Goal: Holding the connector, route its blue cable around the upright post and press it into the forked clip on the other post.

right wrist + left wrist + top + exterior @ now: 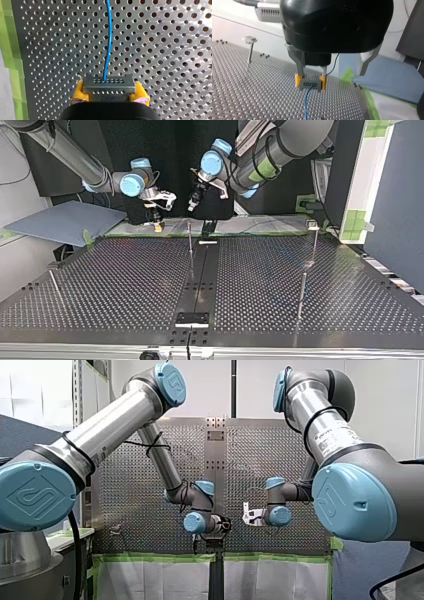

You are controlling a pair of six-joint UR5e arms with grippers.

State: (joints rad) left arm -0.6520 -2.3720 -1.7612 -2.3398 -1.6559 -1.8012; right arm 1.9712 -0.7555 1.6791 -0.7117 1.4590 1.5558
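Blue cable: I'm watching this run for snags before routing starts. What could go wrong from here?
My right gripper grips the connector by its sides only, so tension in the blue cable might twist it loose. My left gripper hangs close beside it; swinging towards the thin upright post may bring them together.

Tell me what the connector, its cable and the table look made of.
The grey block connector: matte plastic, probably; dull, moulded pin holes. Its thin blue cable: glossy plastic-sheathed wire, it seems. The perforated silver table: brushed metal, glinting around its holes.
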